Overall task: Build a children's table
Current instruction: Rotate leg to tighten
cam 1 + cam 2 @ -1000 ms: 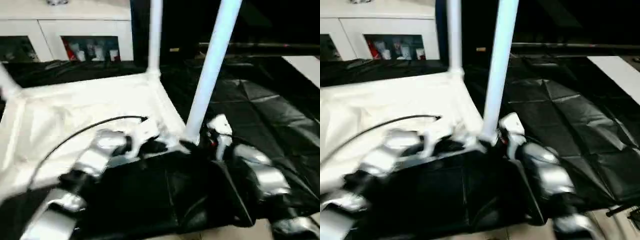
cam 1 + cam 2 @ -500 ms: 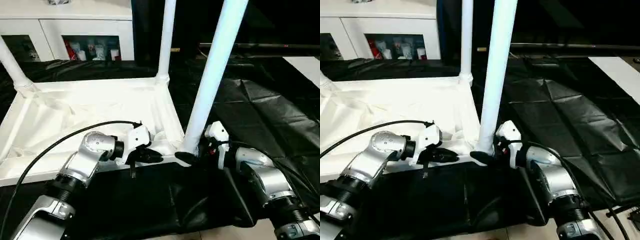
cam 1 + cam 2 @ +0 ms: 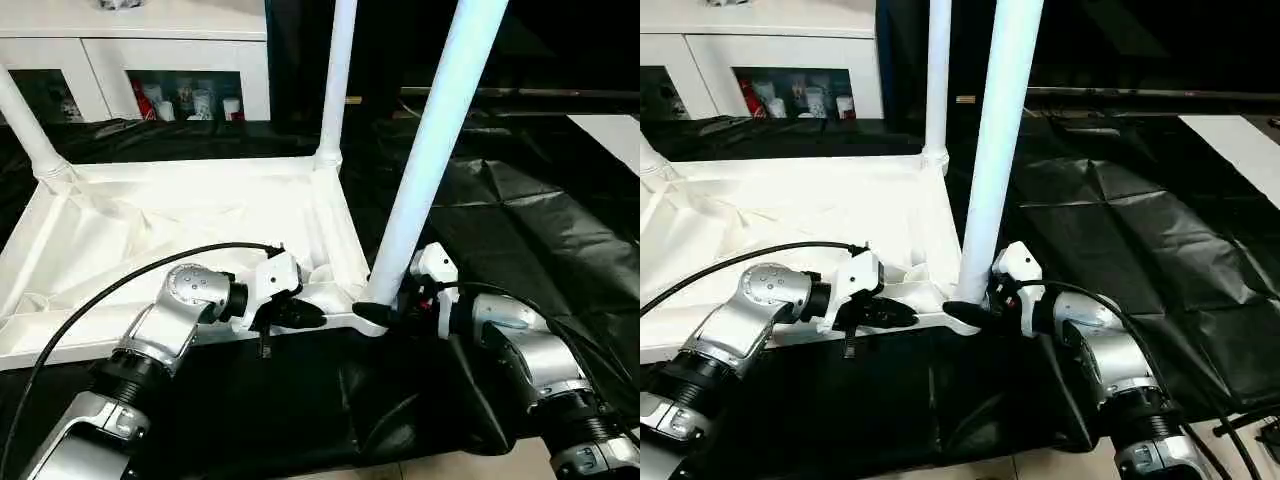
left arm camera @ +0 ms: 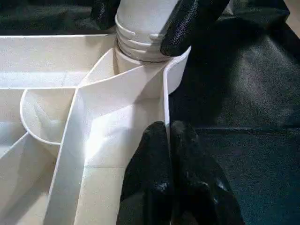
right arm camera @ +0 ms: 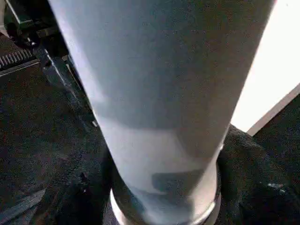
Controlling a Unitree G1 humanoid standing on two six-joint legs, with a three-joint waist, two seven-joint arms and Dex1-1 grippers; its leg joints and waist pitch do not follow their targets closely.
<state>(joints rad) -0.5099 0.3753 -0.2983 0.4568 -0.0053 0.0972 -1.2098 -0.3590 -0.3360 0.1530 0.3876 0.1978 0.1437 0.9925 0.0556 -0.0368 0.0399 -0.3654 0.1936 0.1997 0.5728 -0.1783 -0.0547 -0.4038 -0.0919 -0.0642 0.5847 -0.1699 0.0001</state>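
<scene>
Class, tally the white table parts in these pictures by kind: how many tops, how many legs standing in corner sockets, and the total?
Table top: 1
Legs in sockets: 3 – near right, far right, far left
Total: 4

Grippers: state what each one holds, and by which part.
The right gripper clasps the near leg at its base, just above the corner socket. The left gripper holds the tabletop by its near rim.
</scene>
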